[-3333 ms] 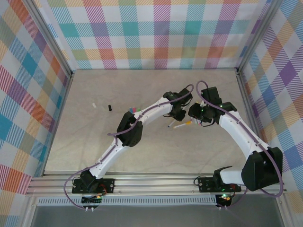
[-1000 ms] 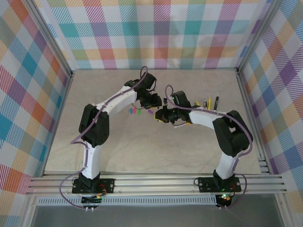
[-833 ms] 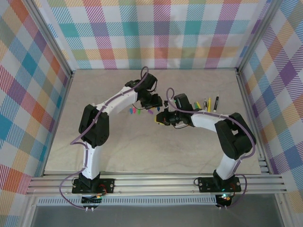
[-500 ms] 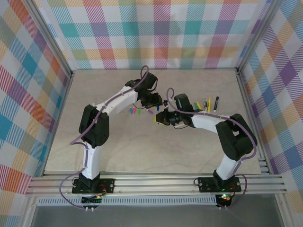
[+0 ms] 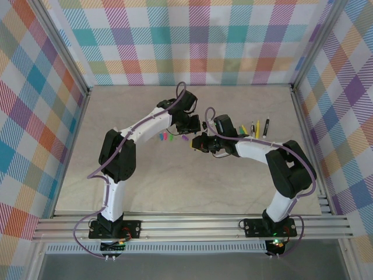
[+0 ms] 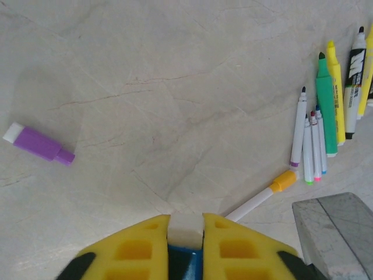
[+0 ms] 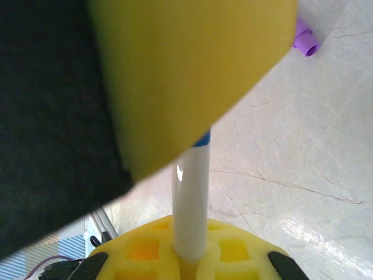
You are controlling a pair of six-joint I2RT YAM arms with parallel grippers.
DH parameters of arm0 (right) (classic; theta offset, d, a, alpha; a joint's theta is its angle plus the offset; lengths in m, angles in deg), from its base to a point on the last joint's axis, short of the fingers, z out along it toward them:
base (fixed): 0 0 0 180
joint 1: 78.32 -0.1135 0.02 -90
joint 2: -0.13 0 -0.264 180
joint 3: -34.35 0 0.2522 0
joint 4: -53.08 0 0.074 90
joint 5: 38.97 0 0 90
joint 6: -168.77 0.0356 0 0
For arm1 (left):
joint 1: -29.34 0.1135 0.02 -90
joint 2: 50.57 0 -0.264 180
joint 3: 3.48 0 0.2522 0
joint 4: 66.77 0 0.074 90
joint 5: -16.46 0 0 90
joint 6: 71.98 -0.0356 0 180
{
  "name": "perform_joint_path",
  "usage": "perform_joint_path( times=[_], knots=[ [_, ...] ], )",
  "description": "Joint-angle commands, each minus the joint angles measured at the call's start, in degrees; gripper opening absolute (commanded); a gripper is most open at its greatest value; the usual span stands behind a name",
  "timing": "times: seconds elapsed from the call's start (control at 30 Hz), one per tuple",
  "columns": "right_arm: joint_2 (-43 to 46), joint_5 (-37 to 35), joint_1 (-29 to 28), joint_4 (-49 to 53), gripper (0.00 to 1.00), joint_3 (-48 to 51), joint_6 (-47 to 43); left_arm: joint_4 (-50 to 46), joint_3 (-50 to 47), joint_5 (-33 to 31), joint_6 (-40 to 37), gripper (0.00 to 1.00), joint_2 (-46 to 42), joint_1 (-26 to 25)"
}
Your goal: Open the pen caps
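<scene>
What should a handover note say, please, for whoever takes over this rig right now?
Left gripper: shut on the blue cap of the pen held between both arms.
Right gripper: shut on that white pen, at its barrel.
Things: a purple cap and other loose caps lie on the table left of the grippers. The uncapped pens lie in a row on the right, and an orange-capped pen lies near them.
Done: the pens in the row look uncapped.
Left: pull the blue cap off, set both parts down, then probably the orange-capped pen.
</scene>
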Motion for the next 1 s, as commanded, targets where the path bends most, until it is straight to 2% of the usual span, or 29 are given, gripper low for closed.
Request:
perform_joint_path(
  times=[0.0, 0.13, 0.23, 0.33, 0.4, 0.5, 0.57, 0.7, 0.87, 0.97],
  knots=[
    [1.08, -0.74, 0.03, -2.96, 0.00, -1.30, 1.03, -3.20, 2.18, -2.48, 0.69, 0.00, 2.29, -0.23],
    [5.25, 3.72, -1.11, -3.12, 0.00, 5.68, 3.21, -5.76, 7.74, -7.59, 2.22, 0.00, 7.29, 2.94],
    [15.22, 1.28, -5.12, -2.43, 0.00, 16.91, 5.52, -8.98, 17.12, -9.07, 3.42, 0.00, 14.76, 6.65],
    [23.55, -1.88, -8.08, -1.46, 0.00, 23.85, 8.64, -12.85, 28.88, -8.91, 3.73, 0.00, 21.83, 7.78],
    [27.42, -4.20, -8.21, 3.80, 0.00, 23.88, 7.36, -14.62, 34.47, -8.29, 4.14, 0.00, 24.45, 7.71],
    [30.03, -9.59, -6.63, 14.28, 0.00, 19.44, 2.92, -14.31, 35.24, -7.05, 4.14, 0.00, 24.82, 7.27],
    [28.16, -13.29, -3.68, 21.92, 0.00, 14.45, -1.16, -15.12, 34.14, -7.33, 3.36, 0.00, 24.31, 6.84],
    [19.81, -19.62, 3.06, 32.44, 0.00, 2.43, -10.17, -11.24, 22.90, -6.76, 3.20, 0.00, 19.39, 5.79],
    [7.13, -22.19, 8.33, 39.61, 0.00, -11.34, -18.38, -9.77, 14.83, -6.54, 3.47, 0.00, 15.36, 3.55],
    [0.38, -24.81, 9.35, 43.34, 0.00, -17.21, -21.13, -9.98, 12.58, -7.92, 3.12, 0.00, 14.99, 2.70]
  ],
)
